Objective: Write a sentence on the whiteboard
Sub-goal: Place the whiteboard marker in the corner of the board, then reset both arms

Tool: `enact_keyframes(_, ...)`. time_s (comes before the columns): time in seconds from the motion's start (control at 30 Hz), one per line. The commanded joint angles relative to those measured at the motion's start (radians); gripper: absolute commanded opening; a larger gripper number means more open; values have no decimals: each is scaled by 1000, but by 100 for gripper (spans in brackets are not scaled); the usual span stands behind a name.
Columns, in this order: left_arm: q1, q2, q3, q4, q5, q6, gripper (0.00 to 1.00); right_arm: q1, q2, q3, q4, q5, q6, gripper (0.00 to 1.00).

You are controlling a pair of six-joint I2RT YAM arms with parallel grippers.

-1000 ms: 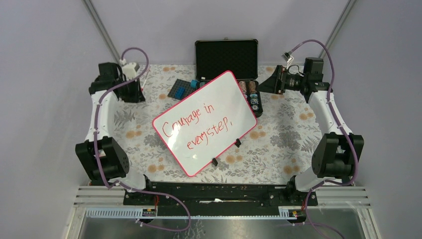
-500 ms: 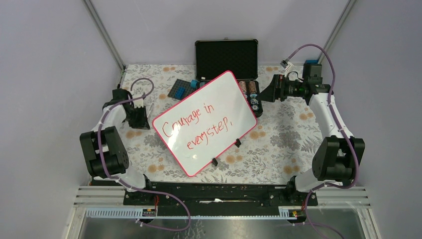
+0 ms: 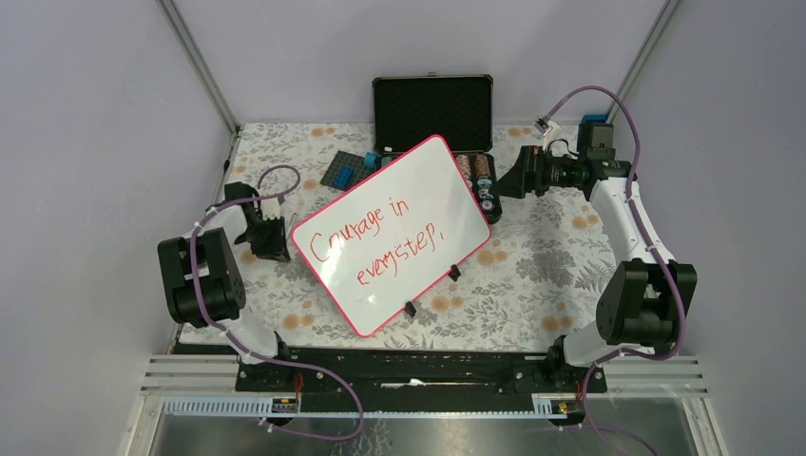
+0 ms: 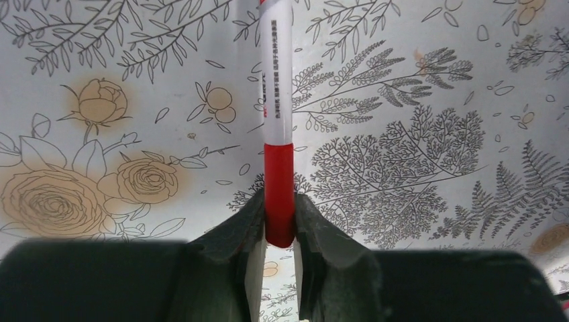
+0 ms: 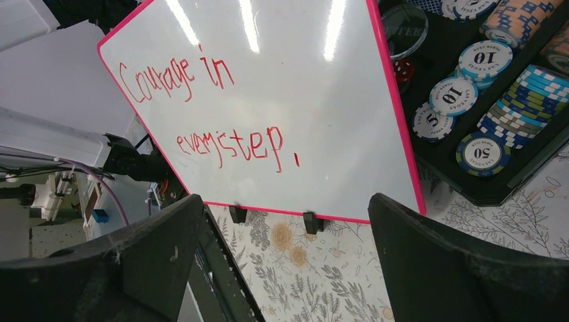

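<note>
From above, the whiteboard (image 3: pixel 418 204) lies turned at an angle on the floral cloth (image 3: pixel 551 266). Its far corner overlaps the front of the open black case (image 3: pixel 432 104). The sentence (image 3: pixel 380 237) runs across it in two red lines, "Courage in every step,", so the writing looks finished. The left gripper (image 3: pixel 269 237) sits low just off the board's left corner, probably pulled aside so that it neither smears nor hides the text. The right gripper (image 3: pixel 511 176) hangs off the board's far right side, pointed back at it.

In the left wrist view, the fingers are closed tight on the red end of a marker (image 4: pixel 276 100). Its white barrel points away over the cloth, and none of the board shows here. Whether the tip is capped cannot be told.

In the right wrist view, the jaws are spread wide with nothing between them and frame the board like a viewfinder, which suits checking the text. Two black clips (image 5: pixel 238 213) sit on the board's near edge, and poker chips (image 5: pixel 483 74) lie in the case beyond its right edge.
</note>
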Motion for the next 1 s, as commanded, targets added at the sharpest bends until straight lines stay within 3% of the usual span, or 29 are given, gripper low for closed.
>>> enact_keyframes(0.0,7,15,5,10,-25,31,26,0,-30,8,-23,14,-27,100)
enact_keyframes(0.5,7,-7,77,-62,-17,55,55,0,-27,56,-101,40,-91,100)
enact_keyframes(0.73,7,-53,370,-225,25,76,89,-11,-15,156,-184,92,-163,100)
enact_keyframes(0.87,12,-33,585,-308,42,92,99,-45,5,235,-228,120,-198,100)
enact_keyframes(0.97,13,-29,717,-327,56,79,99,-84,21,292,-240,138,-214,100)
